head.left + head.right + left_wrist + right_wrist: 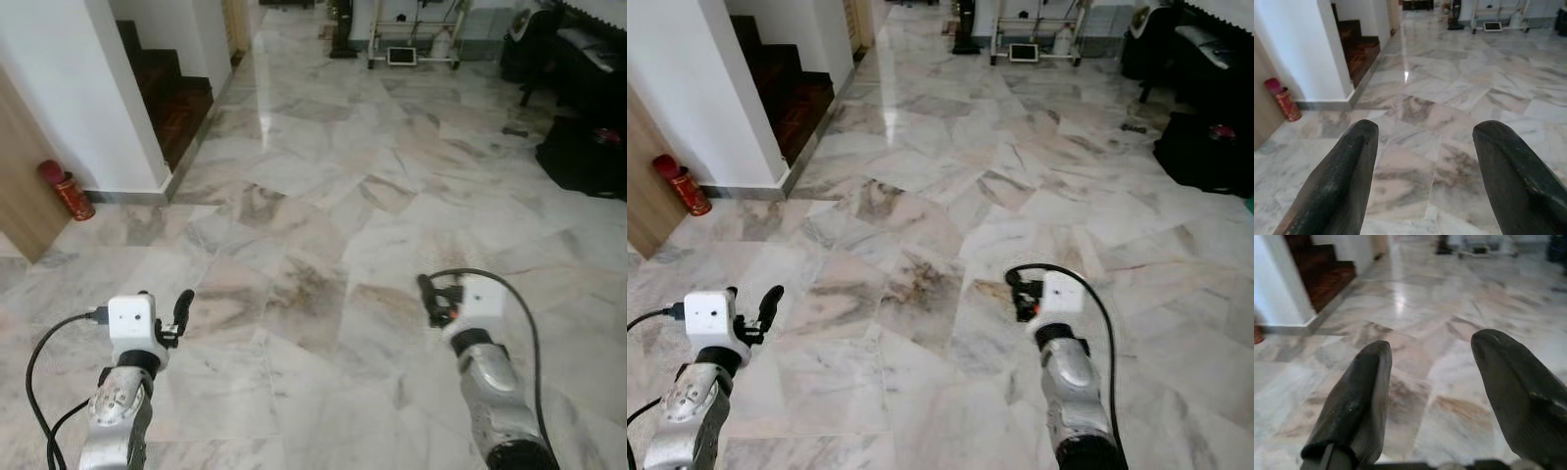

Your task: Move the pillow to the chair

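1. The robot stands on an open marble floor [323,196], both arms held out low ahead of it and carrying nothing — a posture that suits walking and searching rather than handling.

2. The left gripper [1422,161] is released: its two black fingers [1337,181] stand well apart, with only floor between them. The right gripper [1430,396] is spread the same way and holds nothing, which I take as readiness for a bulky, soft load.

3. Neither the pillow nor a recognisable chair can be made out. Dark furniture [588,108] stands at the far right, too cut off and shadowed to name.

4. To the left, a white wall [88,88] ends beside dark wooden stairs [176,88]; a red cylinder [66,190] stands on the floor at the wall's base, beside a wooden panel [24,186]. A white wheeled frame [411,44] stands at the far end of the room.

5. Judged from this, the task has barely begun — finding the pillow comes first, then a two-armed grasp.
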Tool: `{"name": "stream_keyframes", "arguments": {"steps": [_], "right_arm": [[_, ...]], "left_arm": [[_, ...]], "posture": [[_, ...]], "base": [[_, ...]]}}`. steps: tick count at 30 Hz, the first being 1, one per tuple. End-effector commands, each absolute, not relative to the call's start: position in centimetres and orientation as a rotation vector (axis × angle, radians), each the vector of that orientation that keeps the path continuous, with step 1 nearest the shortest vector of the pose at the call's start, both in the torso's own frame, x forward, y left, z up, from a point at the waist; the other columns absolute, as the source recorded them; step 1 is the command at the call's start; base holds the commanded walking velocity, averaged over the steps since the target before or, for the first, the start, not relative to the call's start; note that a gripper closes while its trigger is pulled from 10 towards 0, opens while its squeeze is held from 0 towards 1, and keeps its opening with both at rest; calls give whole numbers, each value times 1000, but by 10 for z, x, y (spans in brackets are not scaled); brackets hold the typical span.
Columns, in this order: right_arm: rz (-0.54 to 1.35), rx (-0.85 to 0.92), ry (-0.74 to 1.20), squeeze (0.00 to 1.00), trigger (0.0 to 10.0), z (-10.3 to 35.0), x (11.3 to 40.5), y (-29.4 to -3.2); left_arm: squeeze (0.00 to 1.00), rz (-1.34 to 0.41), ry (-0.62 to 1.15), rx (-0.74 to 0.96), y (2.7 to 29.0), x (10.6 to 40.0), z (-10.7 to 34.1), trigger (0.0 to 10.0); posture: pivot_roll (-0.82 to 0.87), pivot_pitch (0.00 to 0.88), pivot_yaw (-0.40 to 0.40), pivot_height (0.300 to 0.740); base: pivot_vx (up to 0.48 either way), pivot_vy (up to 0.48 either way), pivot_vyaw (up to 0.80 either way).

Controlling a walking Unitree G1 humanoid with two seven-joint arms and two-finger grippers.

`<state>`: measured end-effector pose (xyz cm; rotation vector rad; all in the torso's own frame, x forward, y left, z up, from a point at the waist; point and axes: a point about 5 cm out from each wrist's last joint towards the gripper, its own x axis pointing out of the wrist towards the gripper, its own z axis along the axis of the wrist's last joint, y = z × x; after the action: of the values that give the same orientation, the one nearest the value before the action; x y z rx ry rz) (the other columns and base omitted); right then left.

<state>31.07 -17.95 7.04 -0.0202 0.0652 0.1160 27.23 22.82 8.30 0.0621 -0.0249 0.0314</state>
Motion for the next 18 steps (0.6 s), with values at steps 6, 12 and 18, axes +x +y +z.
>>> {"name": "stream_keyframes", "arguments": {"steps": [6, 12, 18], "right_arm": [[198, -31, -2, 0, 10000, 85, 315, -168], [180, -43, 13, 0, 10000, 83, 318, -173], [167, -18, 61, 0, 10000, 74, 316, -175]], "left_arm": [[0, 31, -19, 69, 235, 271, 81, 10000], [0, 32, -12, 65, 234, 273, 79, 10000], [0, 73, 17, 48, 245, 268, 71, 10000]], "posture": [[-31, 0, 26, 740], [-30, 0, 15, 740], [-11, 0, -20, 740]], "base": [[0, 0, 0], [0, 0, 0], [0, 0, 0]]}}
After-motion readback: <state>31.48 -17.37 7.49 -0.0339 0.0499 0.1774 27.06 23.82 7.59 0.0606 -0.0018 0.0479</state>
